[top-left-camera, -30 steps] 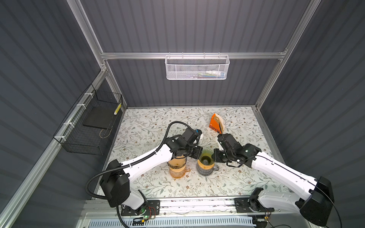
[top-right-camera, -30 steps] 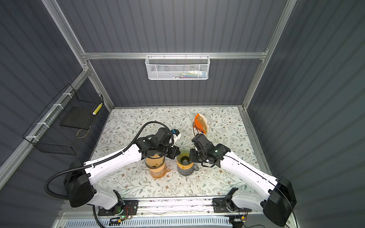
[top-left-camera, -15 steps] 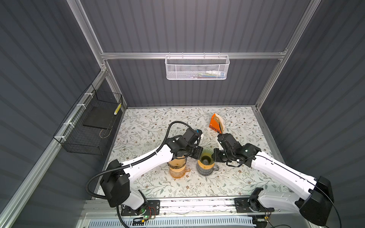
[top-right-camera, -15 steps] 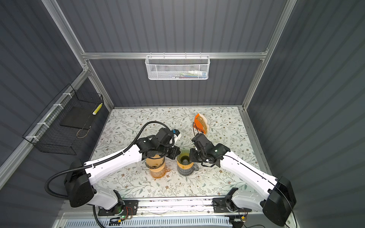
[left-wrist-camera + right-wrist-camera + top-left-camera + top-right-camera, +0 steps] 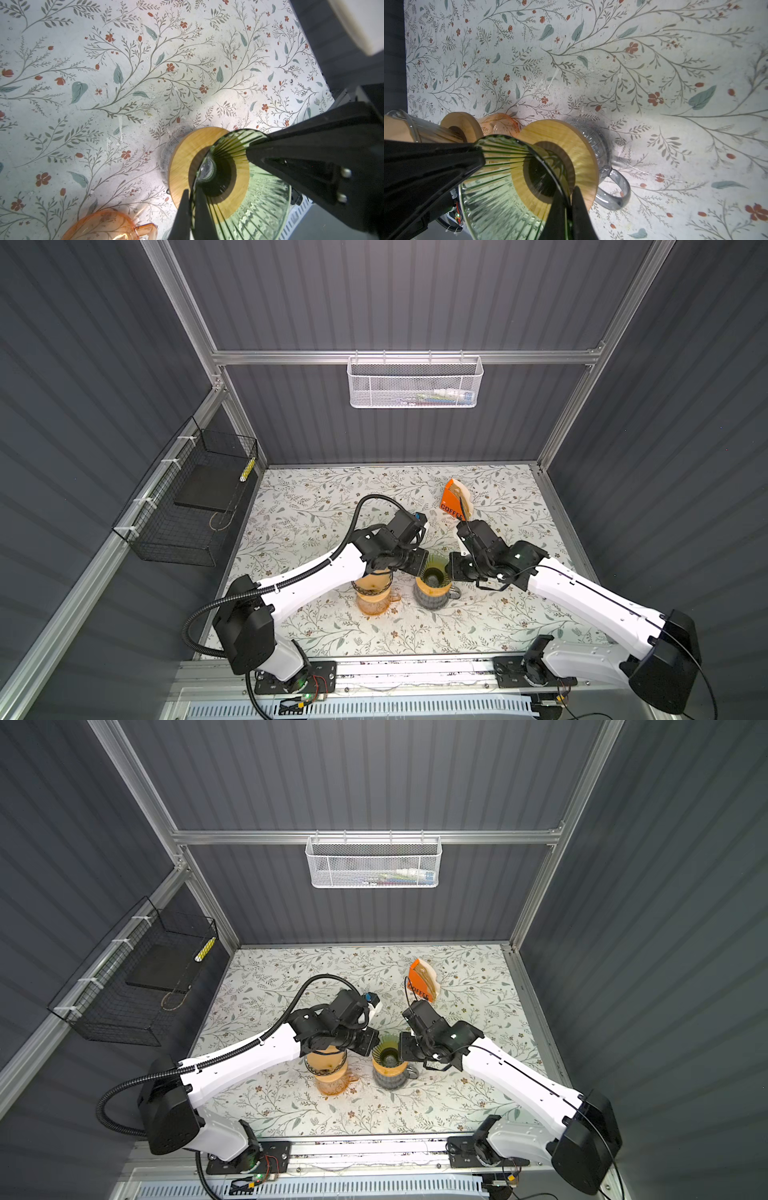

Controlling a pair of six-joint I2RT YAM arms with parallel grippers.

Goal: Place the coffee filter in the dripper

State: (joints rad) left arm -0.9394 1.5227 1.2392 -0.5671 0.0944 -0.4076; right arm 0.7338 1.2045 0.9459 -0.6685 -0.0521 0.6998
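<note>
Shows green ribbed glass dripper [image 5: 433,572] atop grey glass mug [image 5: 604,145]. Pinched at opposite rim edges by left gripper [image 5: 192,193] and right gripper [image 5: 568,193], both clamped.

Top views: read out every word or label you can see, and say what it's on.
"COFFEE": on the orange box holding paper filters.
Tube lying in the white mesh wall basket: print too blurred to read.
Wrist views: none.
</note>
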